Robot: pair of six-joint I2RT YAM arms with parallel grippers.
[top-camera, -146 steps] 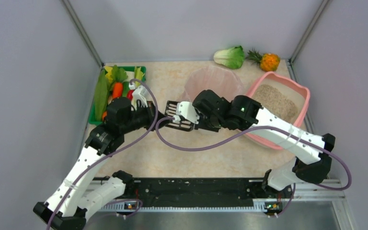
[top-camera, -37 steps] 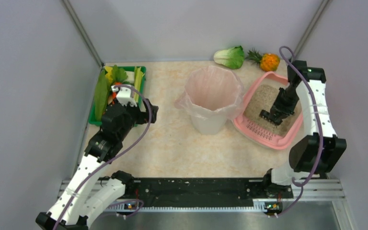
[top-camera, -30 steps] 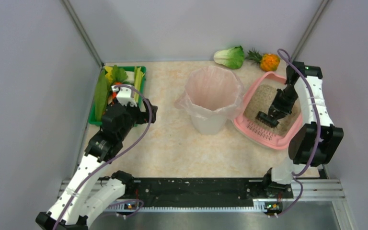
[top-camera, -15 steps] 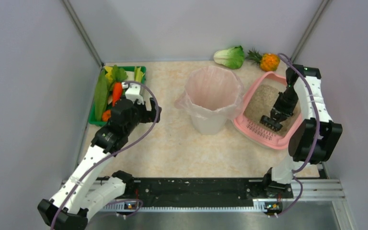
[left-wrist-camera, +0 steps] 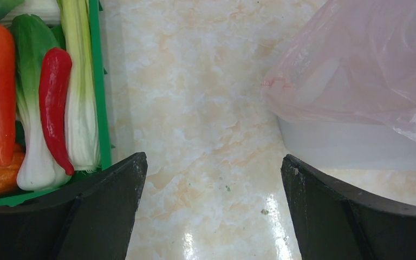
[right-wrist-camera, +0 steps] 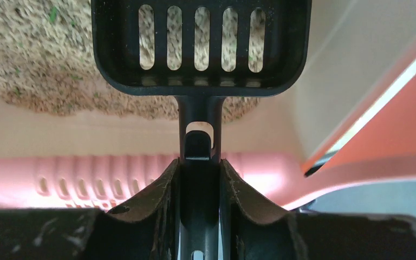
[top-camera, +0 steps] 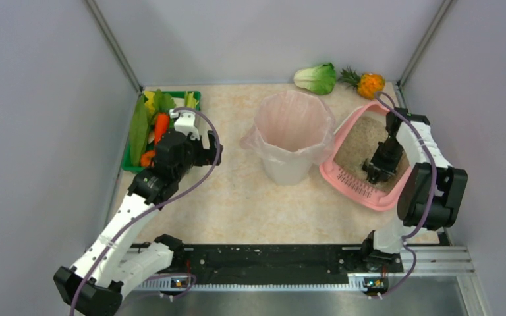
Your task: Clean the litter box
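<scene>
My right gripper [right-wrist-camera: 199,162] clamped on black scoop [right-wrist-camera: 197,86] at litter box [top-camera: 359,196] near end; left gripper [left-wrist-camera: 211,184] apart, idle. Risk: I dig too steep, box tips, granules [right-wrist-camera: 32,70] spill.

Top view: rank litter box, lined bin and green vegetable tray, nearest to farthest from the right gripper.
1. Litter box, right side, around the right gripper.
2. Lined bin, centre.
3. Green vegetable tray, far left.

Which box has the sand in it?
The pink litter box on the right. The green tray holds vegetables, and the white bin is lined with a pink bag.
</scene>
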